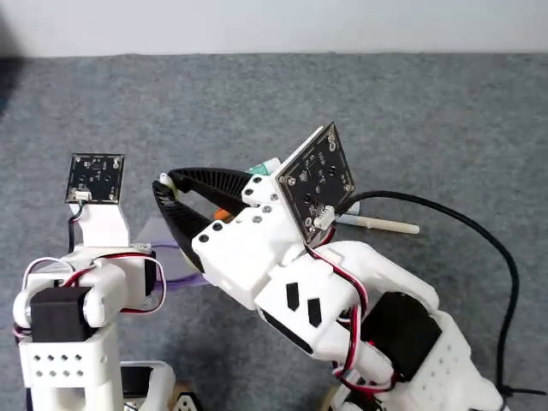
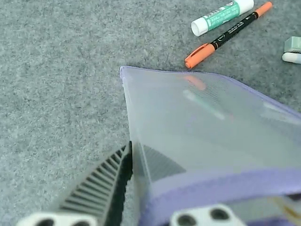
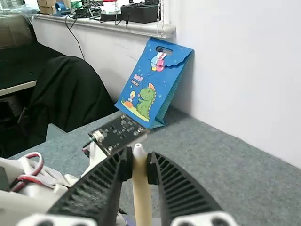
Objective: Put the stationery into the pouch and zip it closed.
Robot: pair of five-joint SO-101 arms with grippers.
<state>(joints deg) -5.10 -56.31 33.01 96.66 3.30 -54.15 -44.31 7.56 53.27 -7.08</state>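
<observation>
the left gripper (image 2: pixel 135 157) is clamped on the near edge of the clear purple-trimmed pouch (image 2: pixel 211 141), an orange pen (image 2: pixel 225 35) and glue stick (image 2: pixel 221 16) lying on the carpet (image 2: pixel 56 70) just past its far edge, while the right gripper (image 3: pixel 138 161) pinches a cream pen (image 3: pixel 142 202) whose tip pokes out in front.

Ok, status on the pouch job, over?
Left gripper shut on pouch edge. Right gripper shut on white stick. Glue stick, orange pen loose on mat near pouch.
</observation>
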